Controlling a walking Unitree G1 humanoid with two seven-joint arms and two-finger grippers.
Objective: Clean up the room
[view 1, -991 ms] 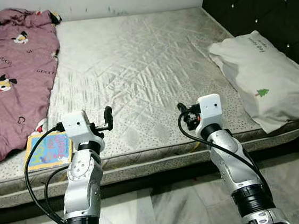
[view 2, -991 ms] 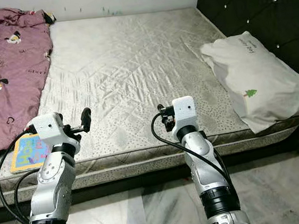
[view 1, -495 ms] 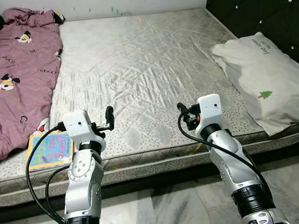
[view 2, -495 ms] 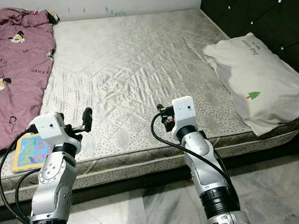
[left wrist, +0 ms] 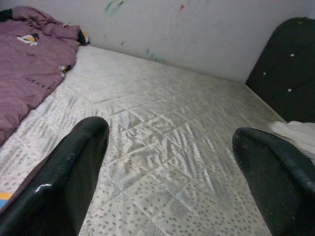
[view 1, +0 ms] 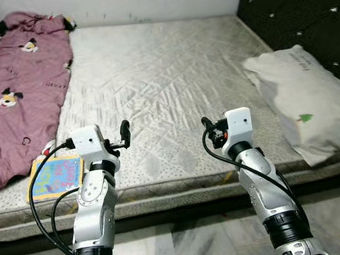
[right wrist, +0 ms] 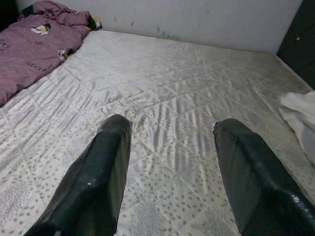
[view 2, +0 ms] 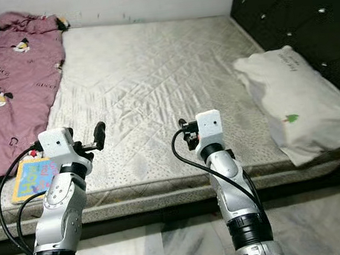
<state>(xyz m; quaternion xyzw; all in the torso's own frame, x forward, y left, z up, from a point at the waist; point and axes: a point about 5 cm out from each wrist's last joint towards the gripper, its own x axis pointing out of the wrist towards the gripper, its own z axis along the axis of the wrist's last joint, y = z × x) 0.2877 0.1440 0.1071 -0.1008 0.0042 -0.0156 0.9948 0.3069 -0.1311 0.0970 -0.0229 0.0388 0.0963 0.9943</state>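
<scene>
Over the last second the whole head view has slid: the white pillow (view 1: 307,104) sits a little lower and further toward the robot's right, the bed's near edge has dropped, and the picture has gone slightly soft. That reads as the camera shifting, probably the robot adjusting its stance at the bedside, while nothing on the bare mattress (view 1: 164,73) has moved and both arms keep the same raised pose. So the tidying looks not yet begun. The things likely to need clearing are the purple cartoon-print blanket (view 1: 17,95), lying crumpled along the mattress's left side, and the colourful picture book (view 1: 54,176), flat near the front left corner just beside the blanket's lower end. The pillow lies against the dark tufted headboard (view 1: 304,16) on the right. The left hand (left wrist: 172,162) is held forward at the front edge of the mattress, fingers spread wide and holding nothing; the right hand (right wrist: 170,164) matches it, spread and empty, pointing across the bed. The book is nearest the left hand.
</scene>
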